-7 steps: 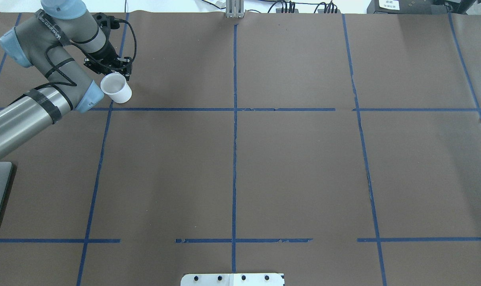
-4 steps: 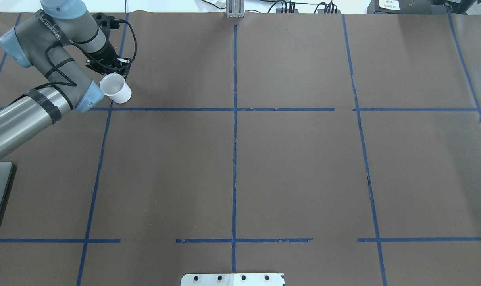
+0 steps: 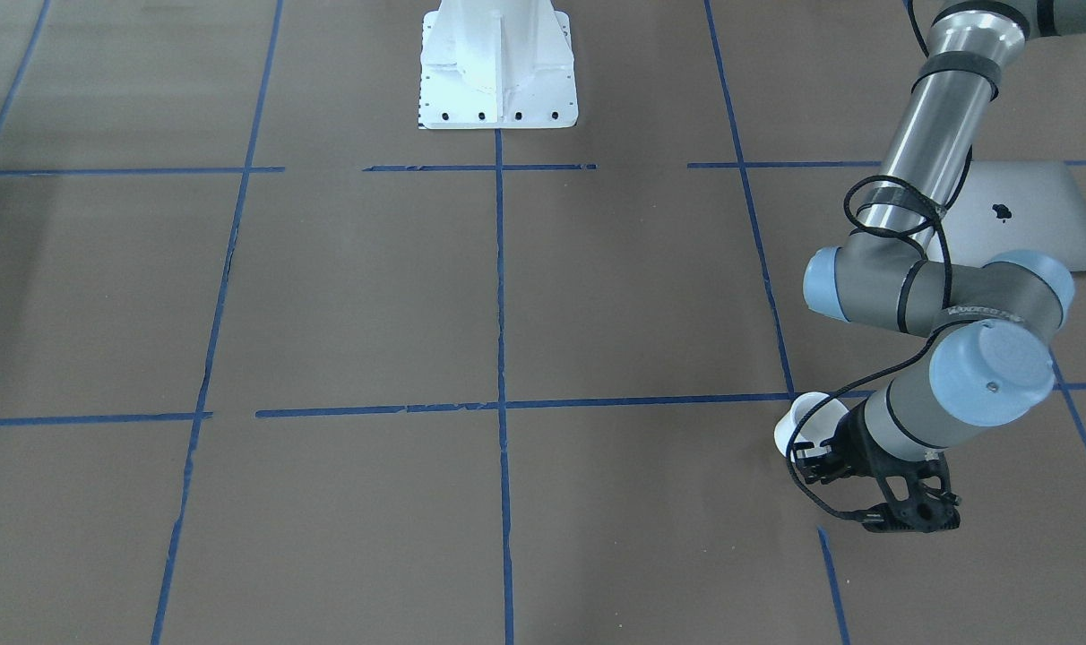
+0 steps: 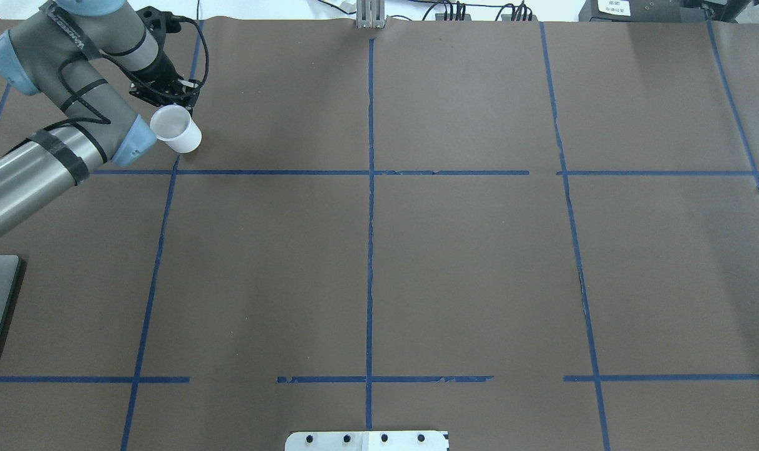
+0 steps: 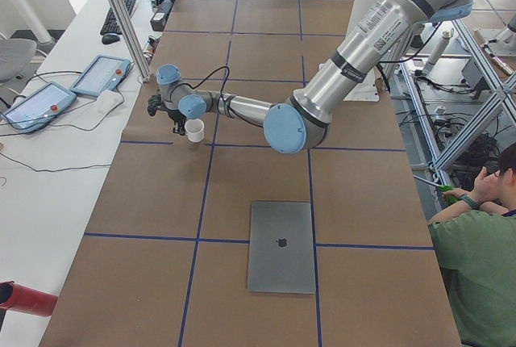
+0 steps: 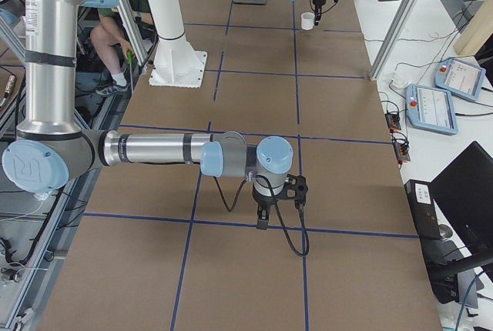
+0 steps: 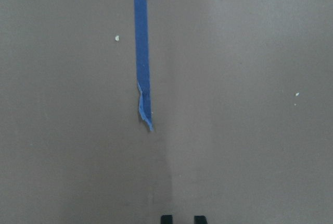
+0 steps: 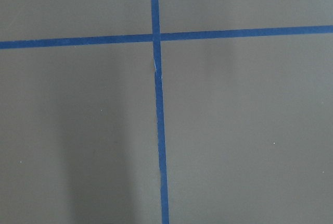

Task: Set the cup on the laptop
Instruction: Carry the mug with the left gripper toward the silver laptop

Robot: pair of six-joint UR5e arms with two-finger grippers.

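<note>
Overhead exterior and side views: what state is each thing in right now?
Flat silver-grey laptop: closed, lying flat, nothing on it.
Left gripper: shut on the small white tapered cup.
Cup: upright, rim up, apart from the laptop.
Right gripper: pointing down; open or shut cannot be told.

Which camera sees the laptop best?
The exterior left view. There the whole laptop lies flat with its logo showing and nothing in front of it. In the front-facing view the left arm hides part of it. Overhead catches only its edge. The right view shows it tiny and far away. The wrist views miss it.
</note>
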